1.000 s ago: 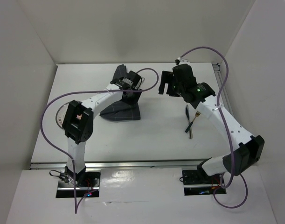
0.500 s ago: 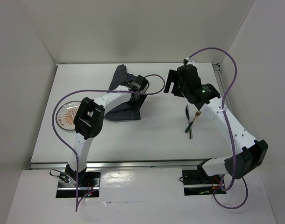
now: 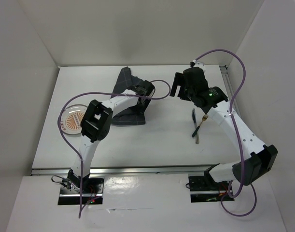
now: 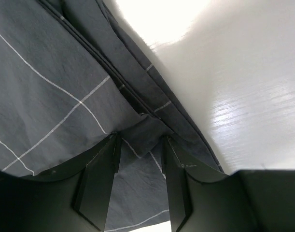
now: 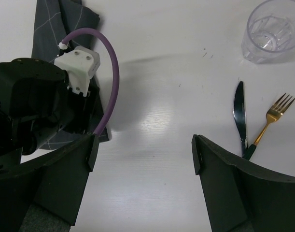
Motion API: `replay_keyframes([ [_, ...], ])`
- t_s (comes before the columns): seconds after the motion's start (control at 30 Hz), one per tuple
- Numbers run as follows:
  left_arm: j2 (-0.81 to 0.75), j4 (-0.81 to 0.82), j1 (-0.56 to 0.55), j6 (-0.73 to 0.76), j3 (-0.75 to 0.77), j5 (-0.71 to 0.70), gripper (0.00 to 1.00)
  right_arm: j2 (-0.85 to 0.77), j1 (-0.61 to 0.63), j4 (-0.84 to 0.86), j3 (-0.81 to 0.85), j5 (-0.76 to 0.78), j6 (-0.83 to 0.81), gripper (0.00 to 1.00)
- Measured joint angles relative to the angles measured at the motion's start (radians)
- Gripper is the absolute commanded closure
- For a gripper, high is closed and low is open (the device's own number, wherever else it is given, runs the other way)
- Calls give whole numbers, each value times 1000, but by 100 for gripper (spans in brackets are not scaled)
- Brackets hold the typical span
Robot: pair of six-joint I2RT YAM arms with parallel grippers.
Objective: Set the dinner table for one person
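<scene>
Table [image 3: 157, 145], big, white and flat, stretches out from the two arm bases, with a round plate [image 3: 72, 121] near its left side and a knife [image 5: 239, 116] and gold fork [image 5: 273, 118] lying close together on its right side. Farther back, the left gripper [image 4: 140, 159] is down on the grey checked cloth [image 4: 55, 96], its fingers apart over a fold of it. The right gripper [image 5: 145, 159] hangs above the table with its fingers spread wide, holding nothing, and a clear cup [image 5: 270, 29] stands beyond the fork.

White dinner table [image 3: 152, 140], checked cloth mat [image 3: 130, 116], plate [image 3: 72, 121], knife [image 5: 239, 113], fork [image 5: 273, 118], clear glass [image 5: 270, 29]
</scene>
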Motion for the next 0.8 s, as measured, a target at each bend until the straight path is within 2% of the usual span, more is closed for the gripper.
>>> replay_keyframes([
  [0.1, 0, -2, 0, 0, 5, -6, 43, 0, 0, -3, 0, 1, 3, 10],
  [0.2, 0, -6, 0, 3, 16, -8, 27, 0, 0, -8, 0, 2, 4, 10],
  [0.27, 0, -8, 0, 3, 21, -9, 18, 0, 0, -10, 0, 5, 4, 10],
  [0.3, 0, -8, 0, 3, 21, -8, 17, 0, 0, -11, 0, 7, 5, 10],
  [0.4, 0, -11, 0, 2, 21, -2, 17, -2, 0, -19, 0, 11, 6, 10],
  [0.63, 0, -14, -2, 8, 21, -5, 29, -11, 0, -40, 0, 15, 11, 10],
  [0.8, 0, -14, -3, 20, 21, -29, 32, -20, 0, -48, 0, 15, 11, 10],
])
